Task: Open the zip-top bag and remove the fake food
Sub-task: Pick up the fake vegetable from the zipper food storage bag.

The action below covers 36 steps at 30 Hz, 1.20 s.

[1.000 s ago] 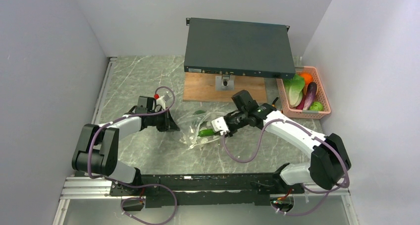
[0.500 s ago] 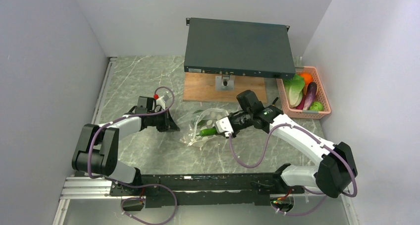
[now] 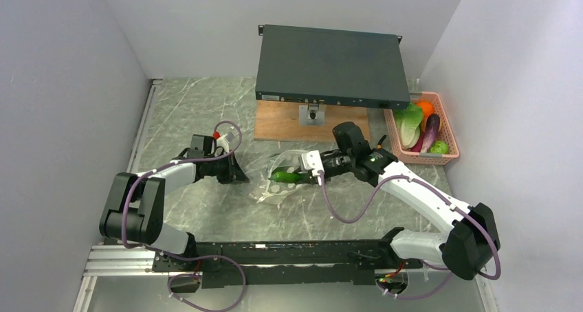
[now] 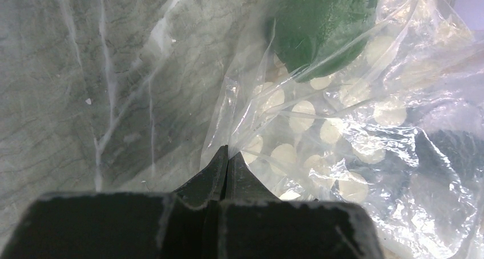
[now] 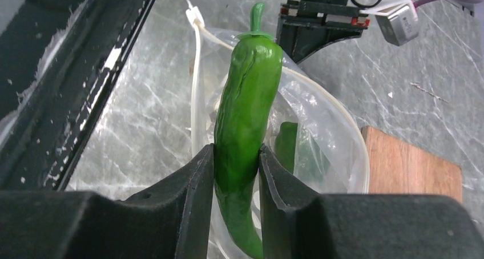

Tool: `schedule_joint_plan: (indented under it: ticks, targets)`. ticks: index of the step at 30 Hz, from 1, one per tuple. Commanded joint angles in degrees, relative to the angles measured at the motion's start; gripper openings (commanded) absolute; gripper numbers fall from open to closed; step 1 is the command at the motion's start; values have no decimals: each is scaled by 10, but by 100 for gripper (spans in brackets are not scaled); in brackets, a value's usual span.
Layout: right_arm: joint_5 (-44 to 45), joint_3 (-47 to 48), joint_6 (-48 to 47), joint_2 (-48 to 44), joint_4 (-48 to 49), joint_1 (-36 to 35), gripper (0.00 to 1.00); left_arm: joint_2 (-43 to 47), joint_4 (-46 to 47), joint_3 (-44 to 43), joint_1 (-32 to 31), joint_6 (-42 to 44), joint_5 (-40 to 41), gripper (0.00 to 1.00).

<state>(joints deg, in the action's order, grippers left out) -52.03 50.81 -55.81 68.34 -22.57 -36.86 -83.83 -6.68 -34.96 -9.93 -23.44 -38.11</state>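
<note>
Both arms reach inward, left hand [image 4: 227, 156] pinching zip-top bag [image 4: 342, 128], right hand [image 5: 237, 162] pinching green pepper [image 5: 248, 88].

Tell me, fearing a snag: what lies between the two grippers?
The zip-top bag, a green piece inside: the left gripper pinches its edge, the right gripper holds a green pepper at its mouth. Top external and right wrist views show it.

Left hand [image 4: 227, 156] low, fingers pressed together, right hand [image 5: 237, 156] turned leftward, fingers clamped partway, arm outstretched.
</note>
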Motion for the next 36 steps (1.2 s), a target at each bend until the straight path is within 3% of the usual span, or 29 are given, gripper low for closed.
schedule_joint_plan:
  ticks: [1, 18, 36]
  targets:
    - [-41, 5, 116, -13, 83, 6, 0, 15, 15, 1, 3, 0, -3, 0]
    - [-67, -9, 328, -49, 173, 81, 0, 14, 18, 4, 3, -1, -5, 0]
    - [-106, -83, 340, -137, 75, 270, 0, 3, 29, 2, 3, -4, -12, 0]
